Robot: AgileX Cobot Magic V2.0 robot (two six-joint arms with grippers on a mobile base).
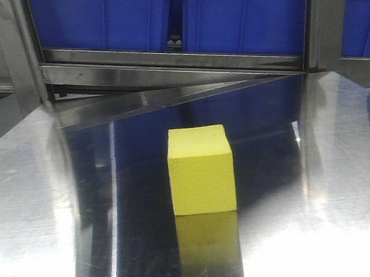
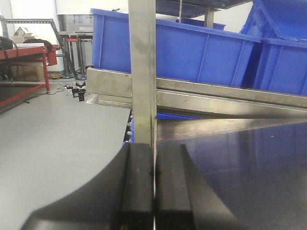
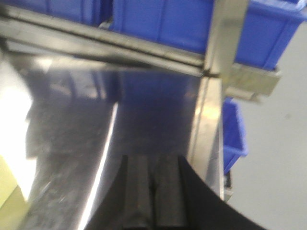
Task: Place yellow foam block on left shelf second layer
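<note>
The yellow foam block (image 1: 201,169) stands alone in the middle of the shiny steel table (image 1: 41,211), in the front view. No arm shows in that view. A corner of the yellow foam block (image 3: 9,191) also shows at the lower left of the right wrist view. My left gripper (image 2: 154,163) is shut with nothing between its black pads, at the table's left edge facing a steel upright (image 2: 143,72). My right gripper (image 3: 153,167) is shut and empty too, over the table near its right edge. The shelf (image 1: 171,64) rises at the table's back.
Blue plastic bins (image 1: 245,15) fill the shelf level just above the table. Steel posts (image 1: 16,56) frame the shelf on both sides. Another blue bin (image 3: 235,129) sits lower, past the table's right edge. A red-framed bench (image 2: 29,52) stands across the grey floor at left.
</note>
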